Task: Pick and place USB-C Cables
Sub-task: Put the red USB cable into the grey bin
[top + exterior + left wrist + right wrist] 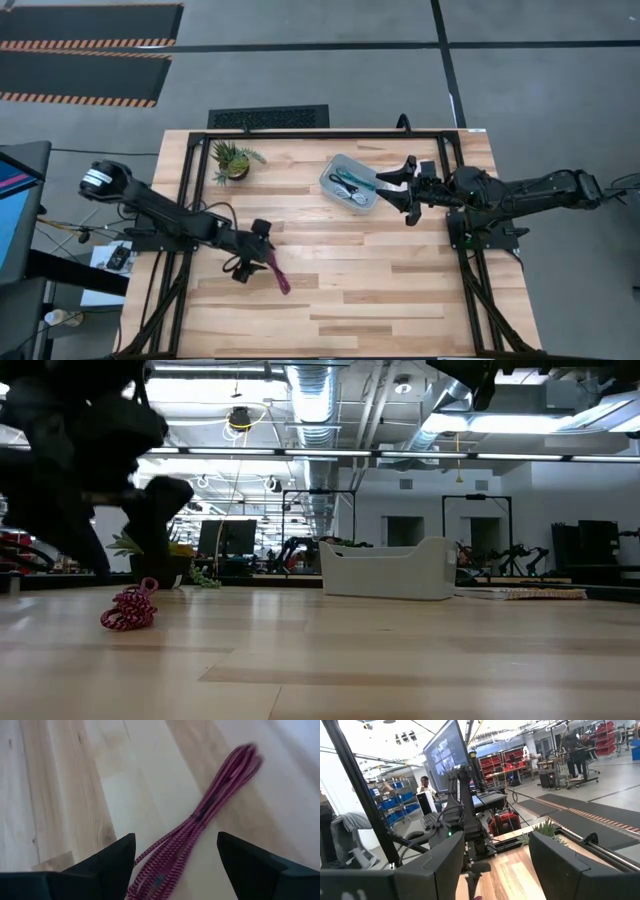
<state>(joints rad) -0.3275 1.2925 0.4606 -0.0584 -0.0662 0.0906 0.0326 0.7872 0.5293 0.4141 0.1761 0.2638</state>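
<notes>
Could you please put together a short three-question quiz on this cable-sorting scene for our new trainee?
1. True or false: the maroon-red cable already lies inside the clear bin.
2. Which gripper is at the maroon-red cable? A) the left gripper B) the right gripper
3. Fill in: in the high view, the small potted plant stands to the ____ of the clear bin.

Key:
1. False. It lies on the wooden table, apart from the bin.
2. A. Its open fingers straddle the near end of the cable in the left wrist view; the right gripper, also open, is beside the bin.
3. Left.
</notes>
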